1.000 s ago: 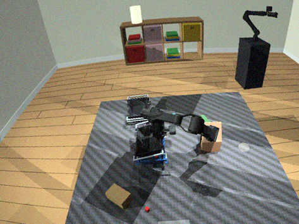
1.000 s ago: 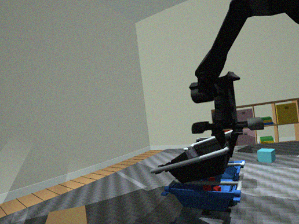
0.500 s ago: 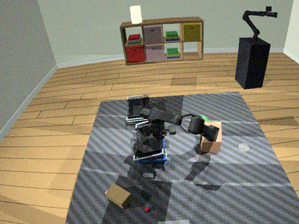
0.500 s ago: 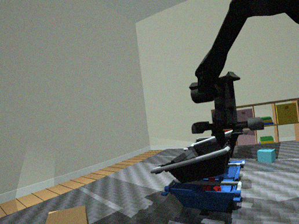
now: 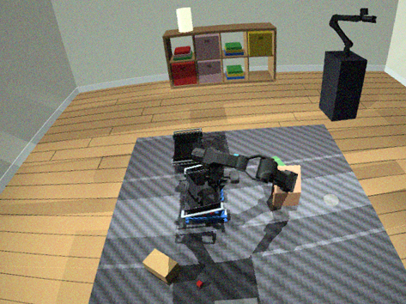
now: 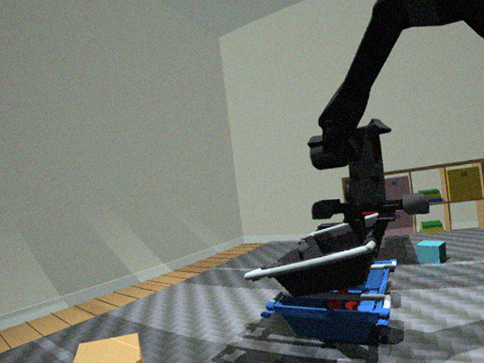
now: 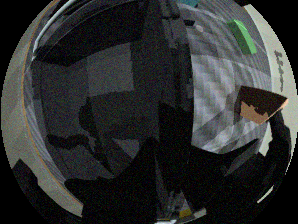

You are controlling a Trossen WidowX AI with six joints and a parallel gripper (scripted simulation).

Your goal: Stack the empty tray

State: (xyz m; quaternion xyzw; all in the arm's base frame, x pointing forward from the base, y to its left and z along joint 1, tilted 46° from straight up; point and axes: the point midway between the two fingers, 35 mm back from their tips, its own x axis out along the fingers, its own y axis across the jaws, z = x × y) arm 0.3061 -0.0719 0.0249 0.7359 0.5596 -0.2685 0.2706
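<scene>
My gripper (image 5: 215,182) (image 6: 371,235) (image 7: 157,140) is shut on the right wall of the black tray (image 6: 330,275) (image 7: 110,70). That tray, with white bars at its ends, is held tilted, its right side higher relative to its floor, directly over the blue tray (image 5: 207,219) (image 6: 332,321). The blue tray stands on the table and holds red blocks (image 6: 335,304). A light bar (image 6: 359,296) runs across the blue tray's near end, below the black tray. Its far bar (image 6: 385,263) shows only in part; the rest is hidden. Whether the trays touch I cannot tell.
Another black tray (image 5: 186,147) stands at the back left. A peach box (image 5: 288,197) (image 7: 254,111) and a green block (image 5: 278,160) (image 7: 243,37) are to the right, with a cyan block (image 6: 431,251). A tan block (image 5: 160,265) (image 6: 109,359) and small red cube (image 5: 199,283) lie in front.
</scene>
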